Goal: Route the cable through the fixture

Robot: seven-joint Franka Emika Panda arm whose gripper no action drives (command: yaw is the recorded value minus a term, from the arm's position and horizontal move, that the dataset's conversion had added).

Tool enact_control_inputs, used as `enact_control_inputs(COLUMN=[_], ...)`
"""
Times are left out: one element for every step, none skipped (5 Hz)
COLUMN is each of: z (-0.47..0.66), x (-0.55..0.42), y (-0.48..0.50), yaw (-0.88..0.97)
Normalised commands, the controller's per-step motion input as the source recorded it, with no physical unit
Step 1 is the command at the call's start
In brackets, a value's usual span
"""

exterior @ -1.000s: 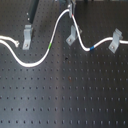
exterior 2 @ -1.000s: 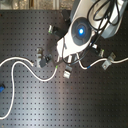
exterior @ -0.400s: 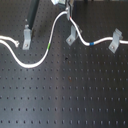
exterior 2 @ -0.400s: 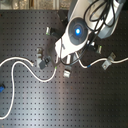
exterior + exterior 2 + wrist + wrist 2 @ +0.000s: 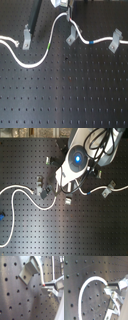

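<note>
The white cable (image 5: pixel 30 64) comes in from the first exterior view's left and loops down. It rises past its green band (image 5: pixel 48 47) to my gripper (image 5: pixel 64 9) at the top edge. From there it drops across the middle grey fixture (image 5: pixel 71 36) and passes its blue band (image 5: pixel 92 43). In the first wrist view the cable (image 5: pixel 40 271) lies over the fixture (image 5: pixel 27 271) and ends at my gripper (image 5: pixel 47 287), which is shut on it. I cannot tell whether it sits inside the fixture. The second wrist view shows the cable (image 5: pixel 82 293) arcing into the gripper (image 5: pixel 110 291).
Two more grey clips stand on the black perforated board: the left clip (image 5: pixel 24 39) and the right clip (image 5: pixel 116 40), only the right one with cable at it. A black rod (image 5: pixel 35 17) slants at the back left. In the second exterior view the arm (image 5: pixel 77 158) covers the gripper.
The gripper has drifted slightly toward the first exterior view's left, still holding the cable. The cable's loops lie much as before.
</note>
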Motion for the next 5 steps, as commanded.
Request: enact_control_inputs(z=[0.25, 0.35, 0.02, 0.03, 0.39], x=[-0.187, 0.164, 0.031, 0.027, 0.543], y=[0.291, 0.249, 0.0, 0.018, 0.071], yaw=[0.03, 0.07, 0.01, 0.0, 0.0])
